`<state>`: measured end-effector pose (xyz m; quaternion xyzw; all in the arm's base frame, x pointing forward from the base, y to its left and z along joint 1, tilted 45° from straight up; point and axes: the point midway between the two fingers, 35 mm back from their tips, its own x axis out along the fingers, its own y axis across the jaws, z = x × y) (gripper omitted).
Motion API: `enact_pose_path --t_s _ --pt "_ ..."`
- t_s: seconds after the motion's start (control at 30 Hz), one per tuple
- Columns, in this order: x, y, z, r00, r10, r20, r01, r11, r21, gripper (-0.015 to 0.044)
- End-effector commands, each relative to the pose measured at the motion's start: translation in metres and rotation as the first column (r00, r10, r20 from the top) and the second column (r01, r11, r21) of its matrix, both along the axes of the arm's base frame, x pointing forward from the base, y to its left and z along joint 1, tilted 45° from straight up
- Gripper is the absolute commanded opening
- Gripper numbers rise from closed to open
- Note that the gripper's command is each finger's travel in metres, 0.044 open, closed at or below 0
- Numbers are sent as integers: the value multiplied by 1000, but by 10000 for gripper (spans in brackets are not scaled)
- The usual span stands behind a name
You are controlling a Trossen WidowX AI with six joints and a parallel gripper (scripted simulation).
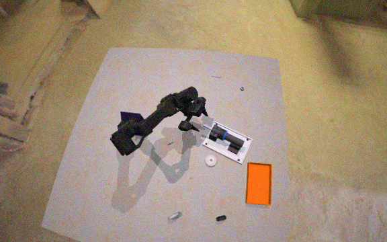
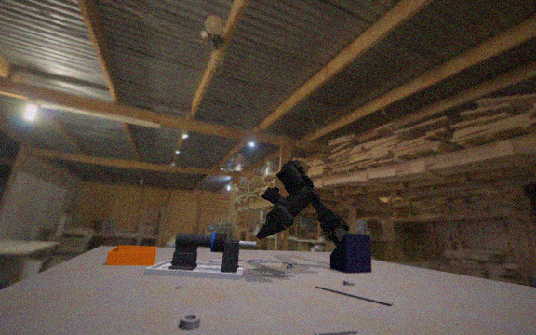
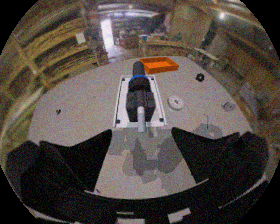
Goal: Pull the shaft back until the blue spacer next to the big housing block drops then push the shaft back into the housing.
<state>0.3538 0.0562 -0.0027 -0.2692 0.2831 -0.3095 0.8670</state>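
Note:
The light grey shaft (image 1: 207, 126) (image 2: 247, 243) (image 3: 141, 118) sticks out of the near black support on the white base plate (image 2: 207, 271) (image 3: 120, 107). The blue spacer (image 1: 224, 135) (image 2: 213, 242) (image 3: 138, 77) sits in line between the black housing block (image 1: 236, 141) (image 2: 186, 240) and a black section. Single black spacers cannot be told apart. My gripper (image 1: 203, 124) (image 3: 142, 131) is open and empty. Its fingers stand either side of the shaft's free end in the wrist view; in the exterior view the visible fingertip is slightly above and beyond that end.
An orange tray (image 1: 259, 183) (image 2: 130, 257) (image 3: 160, 65) stands beyond the plate. A white disc (image 1: 208, 164) (image 3: 172, 106) lies beside the plate. A dark blue box (image 2: 352, 253) is by the arm's base. A grey ring, a thin rod (image 2: 354, 296) and a black part (image 1: 221, 218) lie farther off.

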Motion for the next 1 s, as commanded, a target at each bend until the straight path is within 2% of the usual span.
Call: enact_pose_path --t_s 0.0,0.97 --pt "-1 -1 0 1000 1 -4 -1 1000 -7 440" --pt "11 -13 -7 1000 -1 -7 1 1000 -4 440"
